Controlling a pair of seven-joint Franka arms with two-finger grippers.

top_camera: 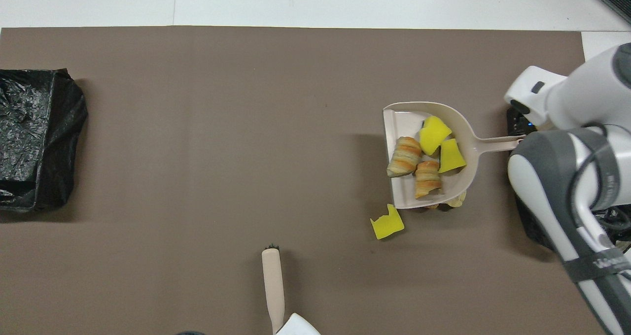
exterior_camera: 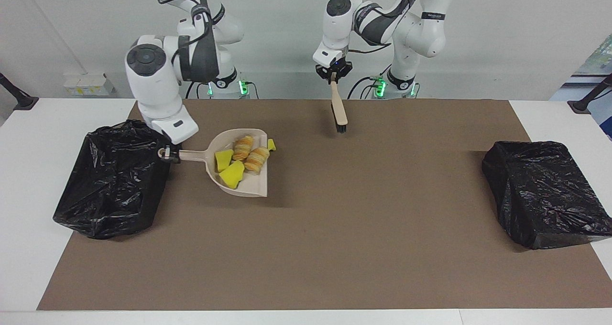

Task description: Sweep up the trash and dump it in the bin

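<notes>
My right gripper (exterior_camera: 167,154) is shut on the handle of the beige dustpan (exterior_camera: 251,184), which hangs tilted above the mat beside the black-lined bin (exterior_camera: 114,177) at the right arm's end. In the dustpan (top_camera: 402,123) lie two yellow sponge chunks (top_camera: 434,134) and two bread lumps (top_camera: 405,155). One loose yellow chunk (top_camera: 387,222) lies on the mat, and tan lumps (top_camera: 456,202) peek out from under the pan's edge. My left gripper (exterior_camera: 333,74) is shut on the brush (exterior_camera: 339,107), which hangs bristles down over the mat's edge nearest the robots.
A second black-bagged bin (exterior_camera: 545,193) stands at the left arm's end of the table. The brown mat (exterior_camera: 334,229) covers most of the white table. In the overhead view the right arm hides most of the bin beside the dustpan.
</notes>
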